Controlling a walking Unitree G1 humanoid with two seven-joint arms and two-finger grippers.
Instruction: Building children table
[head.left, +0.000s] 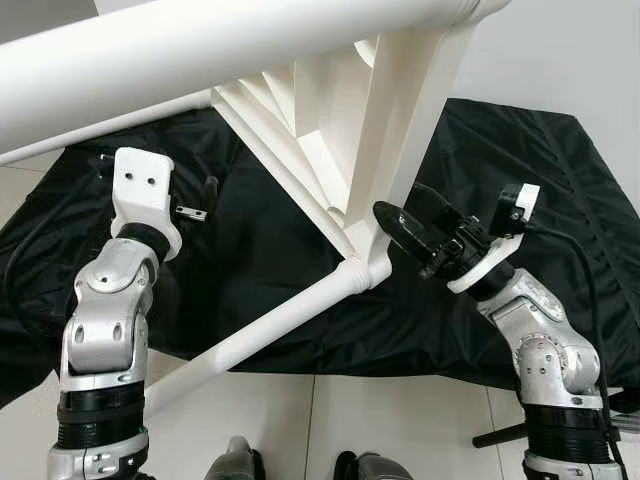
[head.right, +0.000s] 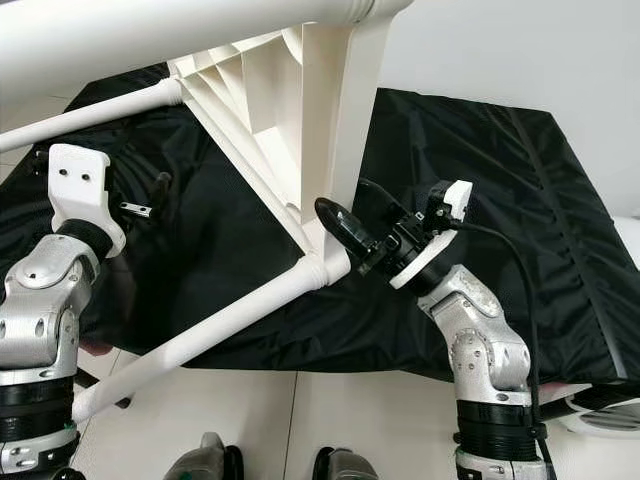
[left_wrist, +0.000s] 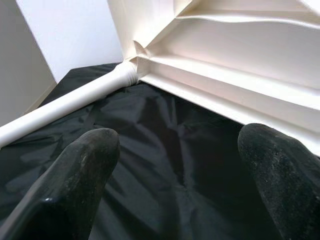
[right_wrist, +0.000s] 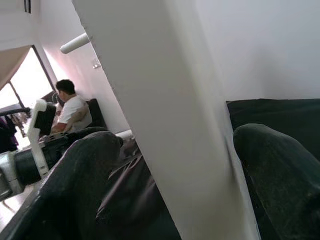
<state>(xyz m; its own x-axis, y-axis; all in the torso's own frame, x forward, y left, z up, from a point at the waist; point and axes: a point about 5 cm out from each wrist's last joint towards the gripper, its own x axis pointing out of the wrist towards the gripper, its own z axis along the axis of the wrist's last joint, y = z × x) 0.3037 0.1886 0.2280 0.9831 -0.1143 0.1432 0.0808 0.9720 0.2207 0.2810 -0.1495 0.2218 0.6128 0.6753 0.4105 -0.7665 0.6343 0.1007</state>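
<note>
Right gripper (head.left: 400, 225) has its two black fingers spread wide around the edge of the white table top (head.left: 335, 130), which stands tilted on its side over the black cloth (head.left: 260, 250); in the right wrist view the white slab passes between the fingers (right_wrist: 75, 185), apparently without either pad pressing it, so the hold reads as loose. Just below that gripper, at the table top's lower corner, a white leg (head.left: 270, 325) sits in its socket and runs long and slanting down toward the robot's left, away from the table top. Left gripper (left_wrist: 175, 175) hangs open and empty over the cloth, pointing at the ribbed underside of the table top, near another leg (left_wrist: 65, 105) at the far corner. Judging from this, the right arm is the nearer one for steadying the table top.
</note>
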